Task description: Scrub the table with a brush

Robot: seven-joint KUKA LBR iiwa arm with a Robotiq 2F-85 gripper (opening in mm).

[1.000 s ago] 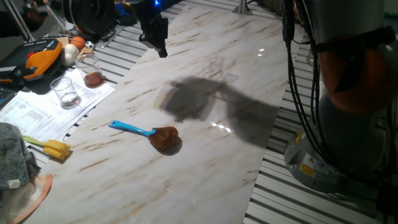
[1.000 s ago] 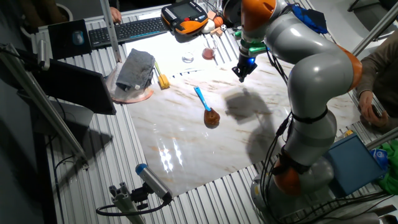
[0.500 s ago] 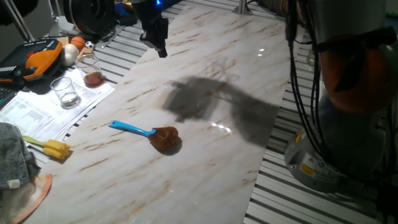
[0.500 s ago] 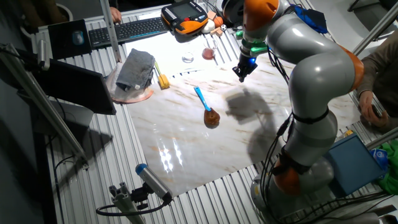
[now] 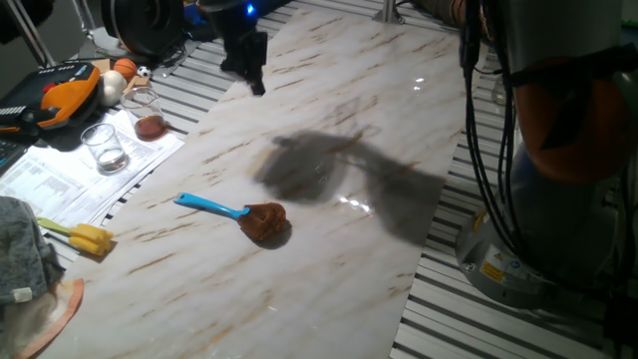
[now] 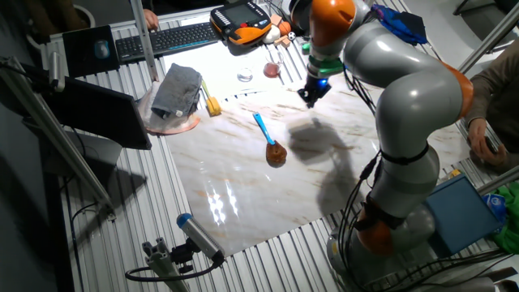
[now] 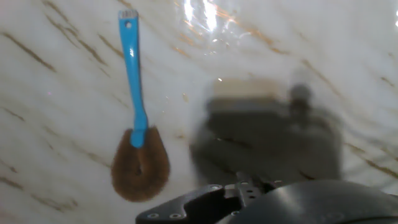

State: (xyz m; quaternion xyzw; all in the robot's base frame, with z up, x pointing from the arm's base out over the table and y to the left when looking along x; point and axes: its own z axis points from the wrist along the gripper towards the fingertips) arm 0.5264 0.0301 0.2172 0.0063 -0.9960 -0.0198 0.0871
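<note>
The brush [image 5: 239,213] lies flat on the marble table [image 5: 399,110], blue handle pointing left, brown head to the right. It also shows in the other fixed view [image 6: 268,141] and in the hand view [image 7: 138,134], left of centre. My gripper [image 5: 254,78] hangs above the far left part of the table, well apart from the brush and holding nothing. It also shows in the other fixed view [image 6: 309,97]. It is dark and blurred, and the hand view shows only the black hand body, so I cannot tell how the jaws stand.
Two glasses [image 5: 105,148] stand on papers left of the table. A yellow-handled tool [image 5: 82,237] and a grey cloth [image 5: 22,254] lie at the near left. An orange pendant [image 5: 62,92] sits at the far left. The arm's base [image 5: 528,239] stands at the right.
The gripper has hardly moved above the table, and its shadow on the marble is in much the same place. The brush has not moved.
</note>
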